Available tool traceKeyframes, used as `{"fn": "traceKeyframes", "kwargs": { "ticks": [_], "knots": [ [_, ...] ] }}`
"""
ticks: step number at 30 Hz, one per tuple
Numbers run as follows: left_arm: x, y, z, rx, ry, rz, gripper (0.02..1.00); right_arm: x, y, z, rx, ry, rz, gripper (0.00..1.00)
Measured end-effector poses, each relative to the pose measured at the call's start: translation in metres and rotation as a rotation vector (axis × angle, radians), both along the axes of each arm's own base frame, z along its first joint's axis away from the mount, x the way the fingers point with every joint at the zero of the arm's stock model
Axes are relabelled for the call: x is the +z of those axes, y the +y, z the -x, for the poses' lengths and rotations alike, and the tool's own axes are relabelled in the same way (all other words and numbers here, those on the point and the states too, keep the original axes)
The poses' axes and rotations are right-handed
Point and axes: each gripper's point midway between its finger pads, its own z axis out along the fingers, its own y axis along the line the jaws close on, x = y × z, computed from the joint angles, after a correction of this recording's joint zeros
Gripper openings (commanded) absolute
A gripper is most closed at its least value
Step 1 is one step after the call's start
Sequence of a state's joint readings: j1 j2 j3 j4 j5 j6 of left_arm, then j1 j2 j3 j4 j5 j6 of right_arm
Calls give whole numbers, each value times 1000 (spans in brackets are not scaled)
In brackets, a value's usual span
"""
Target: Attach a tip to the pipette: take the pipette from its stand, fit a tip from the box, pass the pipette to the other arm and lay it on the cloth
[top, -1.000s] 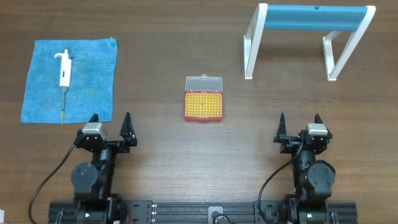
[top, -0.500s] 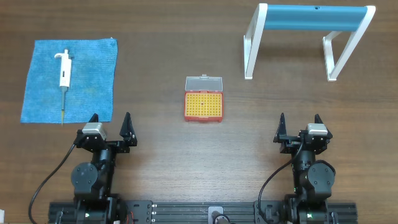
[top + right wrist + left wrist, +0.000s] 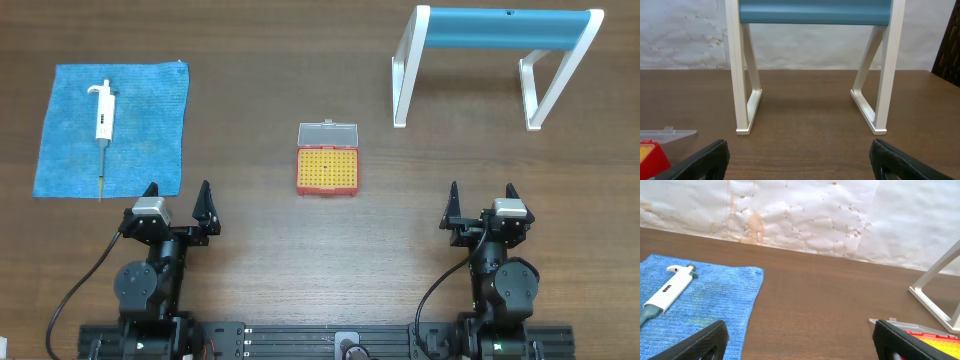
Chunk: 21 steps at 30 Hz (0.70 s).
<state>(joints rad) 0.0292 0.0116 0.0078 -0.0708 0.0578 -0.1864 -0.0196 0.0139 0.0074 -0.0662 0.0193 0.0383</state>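
- A white plastic pipette (image 3: 103, 112) with a tip fitted lies on the blue cloth (image 3: 150, 120), at the brown tabletop (image 3: 300, 260)'s left.
- The left pincer (image 3: 178, 187) and right pincer (image 3: 482, 187) both gape wide, holding nothing.
- An orange tip box (image 3: 327, 170) sits at the centre, lid open.

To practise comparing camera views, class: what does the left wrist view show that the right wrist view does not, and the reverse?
Left wrist view, not the right: the blue cloth with the pipette lying on it. Right wrist view, not the left: the stand's blue bar and both its white legs, down to their feet. Both: the brown table, the pale wall behind, a part of the tip box with its clear lid open, and the stand, of which the left wrist view catches one white foot.
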Motion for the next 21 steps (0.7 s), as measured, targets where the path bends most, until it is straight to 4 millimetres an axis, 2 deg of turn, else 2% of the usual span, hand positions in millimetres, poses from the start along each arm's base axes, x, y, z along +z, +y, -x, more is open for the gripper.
{"fn": "traceKeyframes", "kwargs": {
  "ticks": [21],
  "knots": [
    [0,0,0,0,0,0,930,0,0,0,0,0,0,912]
  ]
}}
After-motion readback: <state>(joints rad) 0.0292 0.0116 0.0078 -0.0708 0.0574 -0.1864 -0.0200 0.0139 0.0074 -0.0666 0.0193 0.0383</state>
